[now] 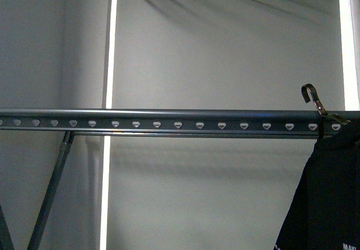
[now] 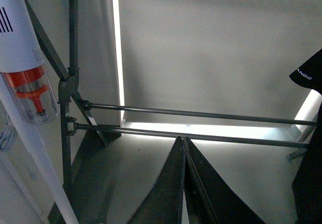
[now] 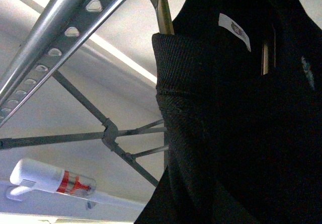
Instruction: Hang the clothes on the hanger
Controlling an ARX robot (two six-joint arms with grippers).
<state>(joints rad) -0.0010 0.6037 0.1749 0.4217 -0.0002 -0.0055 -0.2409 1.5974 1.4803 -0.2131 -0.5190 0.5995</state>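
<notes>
Front view: the rail (image 1: 169, 118) runs level across the full width, with its row of pale cut-outs facing the camera. Its whole length left of the brass hook (image 1: 311, 95) is bare, and there is open room above and below it against the plain grey wall (image 1: 225, 48). The hook rises above the rail's top edge near the right end. Whether it bears on the rail cannot be told. The black shirt (image 1: 329, 194) hangs below the rail at the far right, partly cut off by the picture's edge.

A slanted rack leg (image 1: 52, 191) stands under the rail's left part. A bright vertical light strip (image 1: 107, 48) lies behind it.

Left wrist view: the left gripper (image 2: 183, 142) points toward the rack's two cross bars (image 2: 201, 114), with its jaws pressed together on nothing. It is well apart from the shirt. A white vacuum cleaner (image 2: 25, 68) with an orange insert leans beside the rack frame.

Right wrist view: the shirt fills most of the picture very close to the camera, with a white label (image 3: 234, 30) at the neck and the ribbed collar just beside the hook. The right jaws do not show, so their state cannot be told.
</notes>
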